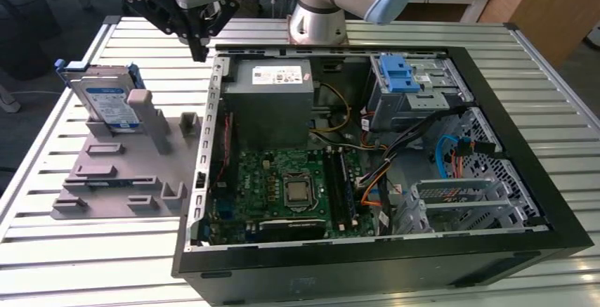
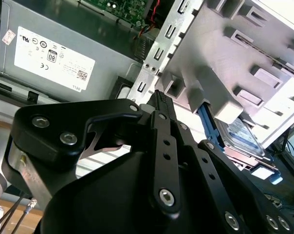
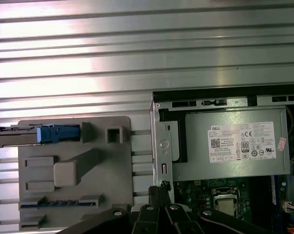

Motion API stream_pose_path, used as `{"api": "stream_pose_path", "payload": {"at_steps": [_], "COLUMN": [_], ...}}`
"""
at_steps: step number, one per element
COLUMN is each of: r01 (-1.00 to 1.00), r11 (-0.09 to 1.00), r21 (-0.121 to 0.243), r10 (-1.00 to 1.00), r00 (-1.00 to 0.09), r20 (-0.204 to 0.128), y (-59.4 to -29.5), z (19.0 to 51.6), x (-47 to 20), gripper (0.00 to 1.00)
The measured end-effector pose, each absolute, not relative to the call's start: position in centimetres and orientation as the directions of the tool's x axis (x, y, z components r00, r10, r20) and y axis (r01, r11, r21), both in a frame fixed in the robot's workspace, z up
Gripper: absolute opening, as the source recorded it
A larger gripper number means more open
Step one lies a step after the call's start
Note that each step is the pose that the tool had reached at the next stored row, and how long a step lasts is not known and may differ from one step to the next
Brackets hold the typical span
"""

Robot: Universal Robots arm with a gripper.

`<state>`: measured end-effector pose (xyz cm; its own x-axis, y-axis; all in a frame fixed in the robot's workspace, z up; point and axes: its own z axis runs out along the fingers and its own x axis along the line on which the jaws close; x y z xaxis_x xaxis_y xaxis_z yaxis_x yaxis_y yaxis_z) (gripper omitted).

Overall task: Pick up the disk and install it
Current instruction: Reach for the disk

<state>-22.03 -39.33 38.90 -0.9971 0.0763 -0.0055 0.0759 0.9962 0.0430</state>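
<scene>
- The gripper (image 1: 199, 55) hangs above the left wall of the open computer case (image 1: 375, 268), between the grey holder (image 1: 122, 180) and the grey metal box (image 1: 272, 110).
- Its jaws are pressed together and nothing is between them; the second wrist view shows this clearly (image 2: 159, 97).
- The disk (image 1: 103, 100) stands on its edge in the grey holder, on the slatted table (image 1: 56, 251), at the exterior view's left.
- The disk is apart from the gripper and outside the case.
- The silver cage (image 1: 431, 96) with a blue latch sits inside the case, at the far corner.
</scene>
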Motion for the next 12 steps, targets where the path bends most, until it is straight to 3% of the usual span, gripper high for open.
{"api": "stream_pose_path", "payload": {"at_steps": [12], "r01": [0.076], "r11": [0.996], "r21": [0.042], "r10": [0.076], "r00": [-0.997], "r20": [0.005], "y": [-39.32], "z": [38.73], "x": [-22.84], "gripper": [0.11]}}
